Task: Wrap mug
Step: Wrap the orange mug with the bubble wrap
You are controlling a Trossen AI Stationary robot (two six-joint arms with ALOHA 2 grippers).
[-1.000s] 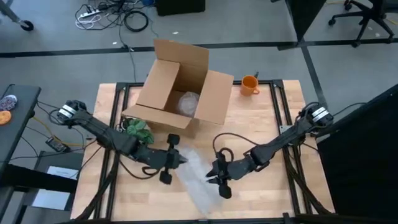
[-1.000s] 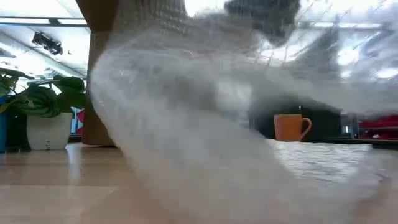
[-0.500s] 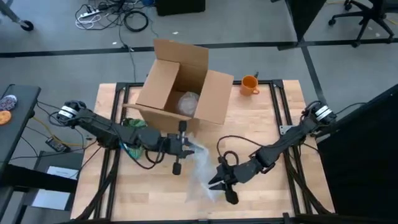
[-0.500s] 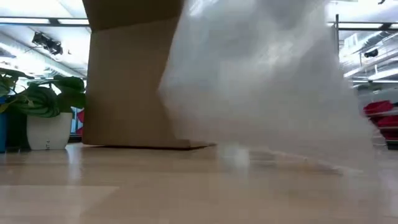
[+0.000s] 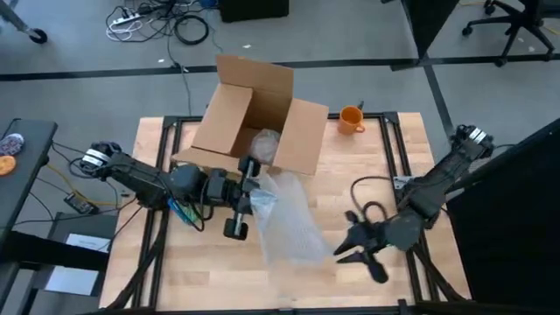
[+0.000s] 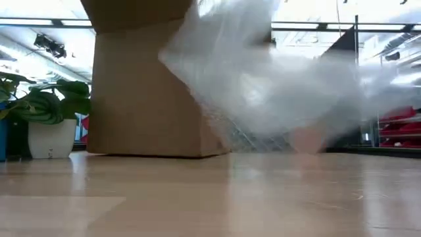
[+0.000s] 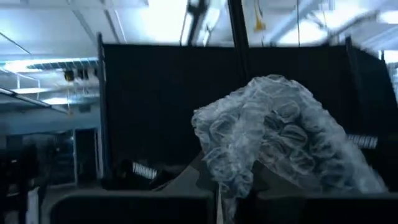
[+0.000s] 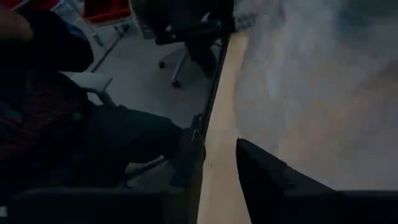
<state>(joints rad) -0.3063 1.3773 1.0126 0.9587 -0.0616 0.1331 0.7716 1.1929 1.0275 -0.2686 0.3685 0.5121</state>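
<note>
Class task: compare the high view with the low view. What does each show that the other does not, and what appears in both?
Only the high view shows both arms: the left tool shut on the bubble wrap, and the right tool open, apart from the wrap. It also shows the orange mug at the table's far edge, and inside the box.

Only the low view shows the plant's white pot and the room's ceiling lights.

Both show the box, the wrap lifted over the table, and the plant.
</note>
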